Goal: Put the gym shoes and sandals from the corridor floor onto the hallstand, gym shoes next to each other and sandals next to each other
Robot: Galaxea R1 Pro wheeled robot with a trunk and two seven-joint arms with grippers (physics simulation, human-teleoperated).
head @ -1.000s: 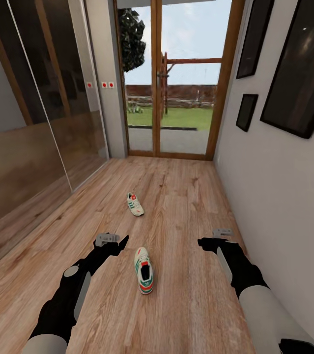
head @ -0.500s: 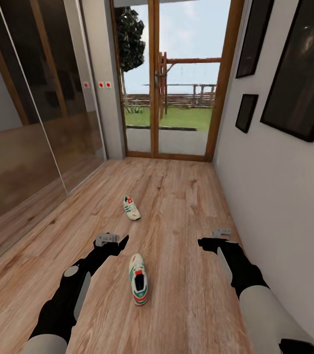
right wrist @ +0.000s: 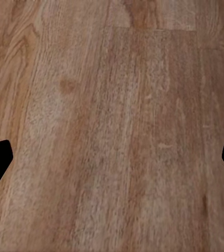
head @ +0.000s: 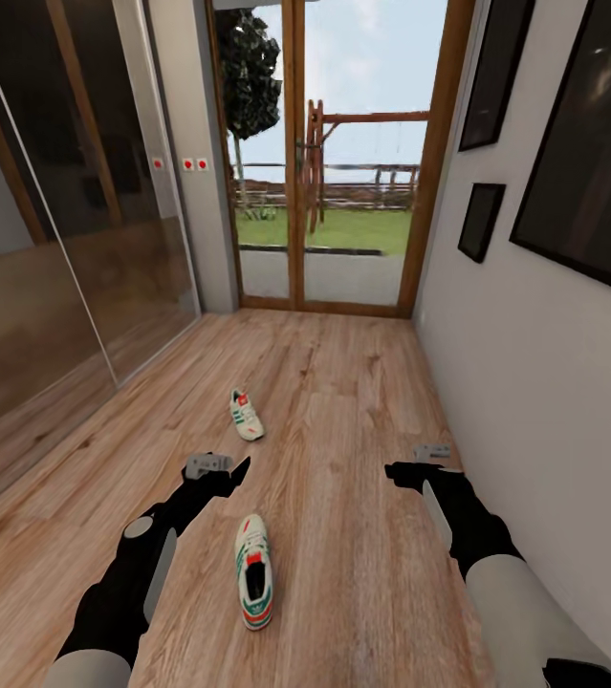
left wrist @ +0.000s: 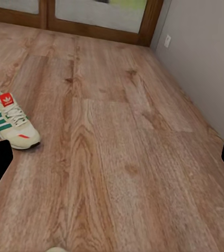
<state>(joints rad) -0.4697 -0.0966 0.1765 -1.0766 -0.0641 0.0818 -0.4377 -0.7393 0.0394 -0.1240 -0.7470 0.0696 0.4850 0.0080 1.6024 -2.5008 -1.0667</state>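
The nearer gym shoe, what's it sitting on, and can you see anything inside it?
The nearer gym shoe lies on the wood-plank corridor floor, between the two arms. Its opening shows only a dark inside; anything deeper in there cannot be made out.

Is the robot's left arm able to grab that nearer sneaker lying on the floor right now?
Probably yes. The nearer gym shoe lies on bare floor beside the left gripper, with nothing between them; the open gripper would just need to come down and back.

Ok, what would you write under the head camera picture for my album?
Two gym shoes lie apart on the corridor floor between the robot's empty left gripper and right gripper.
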